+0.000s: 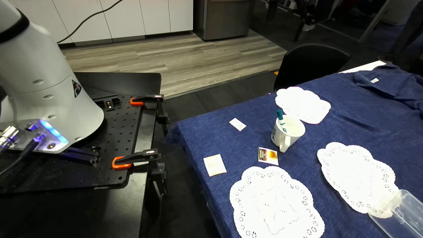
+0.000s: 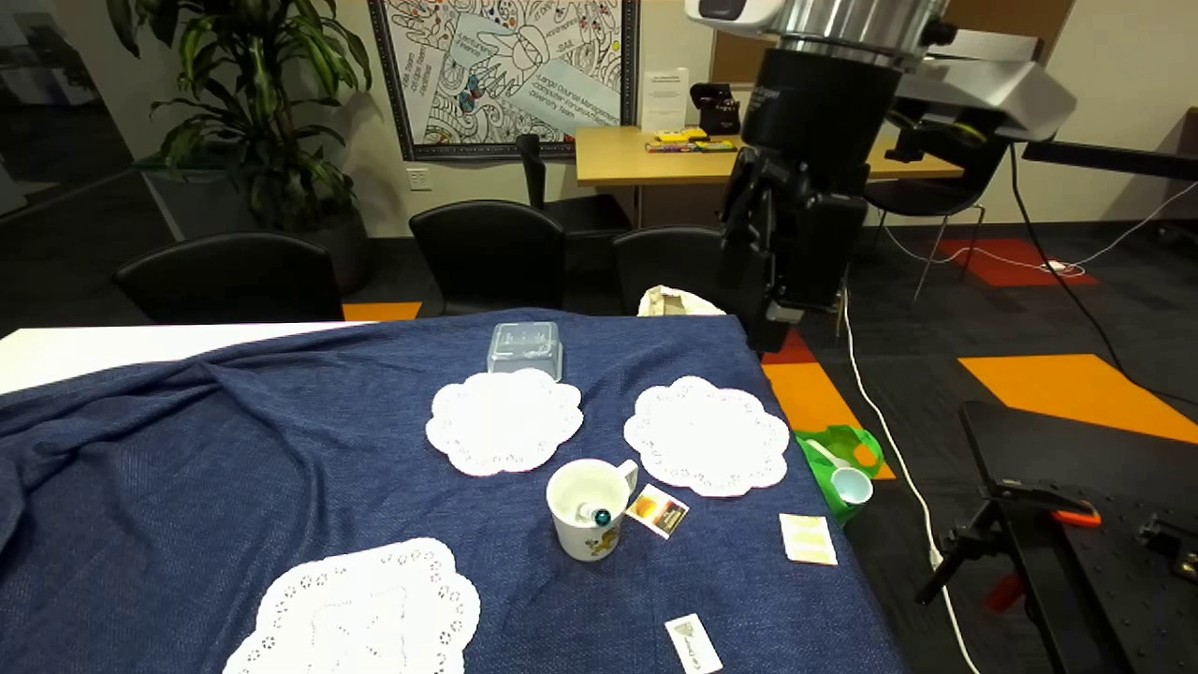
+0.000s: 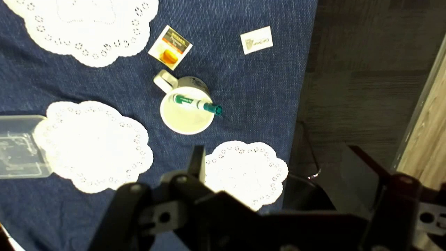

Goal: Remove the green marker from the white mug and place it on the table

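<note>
while one white mug (image 1: 293,134) stands upright on one navy-clothed table (image 1: 330,132), one green marker (image 3: 197,104) leans inside it, tilted across the rim, with its dark teal cap (image 3: 215,109) poking out. in the wrist view its long axis runs left to right, the cap pointing right and slightly toward the near side. in an exterior view the cap (image 1: 279,114) points up and a little left; in an exterior view the cap (image 2: 603,517) faces the near side, seen almost end-on.

one gripper (image 3: 277,158) shows at the near side of the wrist view, its two fingers (image 3: 197,162) spread wide, well apart from mug and marker.

three white lace doilies (image 1: 272,205) lie flat around the mug: in an exterior view, one is near, one right, one far. one tea packet (image 1: 268,156) with an orange picture lies near the mug's handle (image 1: 285,142), one pale yellow packet (image 1: 214,165) farther left, and one small white packet (image 1: 237,124) left of the mug: three packets in all. one clear plastic container (image 1: 406,208) sits at the near right, meeting the edge of the right-hand doily. well apart, at the left, one black workbench (image 1: 66,211) carries two clamps (image 1: 135,157) with orange parts.
</note>
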`<move>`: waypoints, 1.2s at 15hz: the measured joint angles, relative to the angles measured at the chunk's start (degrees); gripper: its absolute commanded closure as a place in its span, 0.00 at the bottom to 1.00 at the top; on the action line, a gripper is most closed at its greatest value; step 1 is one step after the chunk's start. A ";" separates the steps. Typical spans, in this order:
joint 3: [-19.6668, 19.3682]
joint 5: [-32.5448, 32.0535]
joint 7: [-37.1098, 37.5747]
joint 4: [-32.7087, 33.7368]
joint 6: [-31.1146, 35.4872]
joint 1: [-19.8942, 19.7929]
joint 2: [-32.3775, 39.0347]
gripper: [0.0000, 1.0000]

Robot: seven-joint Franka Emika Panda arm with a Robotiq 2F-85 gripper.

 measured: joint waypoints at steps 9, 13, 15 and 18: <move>-2.46 27.88 -38.53 3.14 3.61 1.17 7.83 0.00; -2.17 29.26 -42.12 4.50 2.17 0.15 10.45 0.00; -1.90 29.26 -42.05 4.51 2.17 0.14 10.24 0.00; -1.79 29.64 -42.47 4.51 2.11 0.06 10.36 0.00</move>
